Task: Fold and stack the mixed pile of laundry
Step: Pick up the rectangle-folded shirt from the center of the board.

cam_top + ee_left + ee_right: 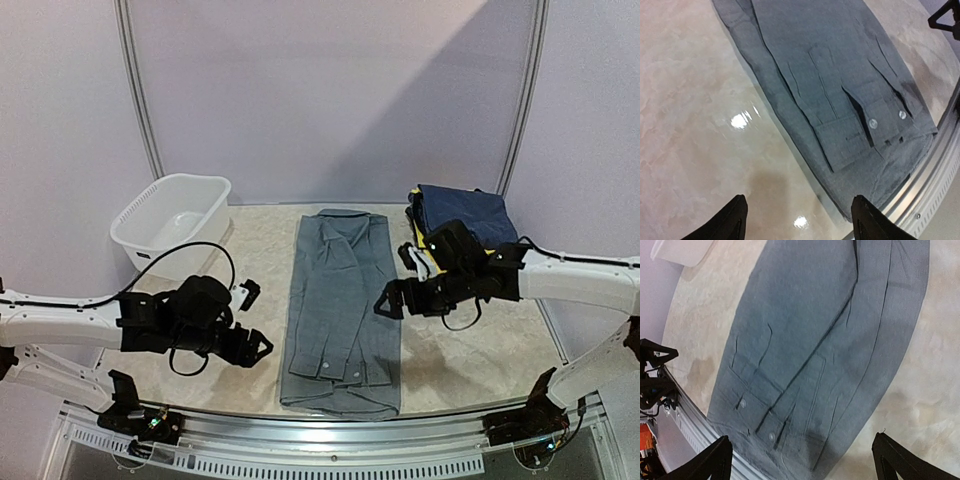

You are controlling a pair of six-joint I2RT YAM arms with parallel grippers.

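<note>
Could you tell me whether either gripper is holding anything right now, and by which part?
Nothing is held: the left gripper and right gripper are open, off the grey shirt.

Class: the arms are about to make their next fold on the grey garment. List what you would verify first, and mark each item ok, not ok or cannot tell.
1. The left gripper is open and empty: ok.
2. The right gripper is open and empty: ok.
3. The grey garment lies flat, folded lengthwise, with its buttoned cuffs on top: ok.
4. One gripper is at each long side of it: ok.
5. Its near hem stops short of the front rail: cannot tell; it lies right at the edge.
6. The folded stack at the far right is tidy, navy on top: ok.
</note>
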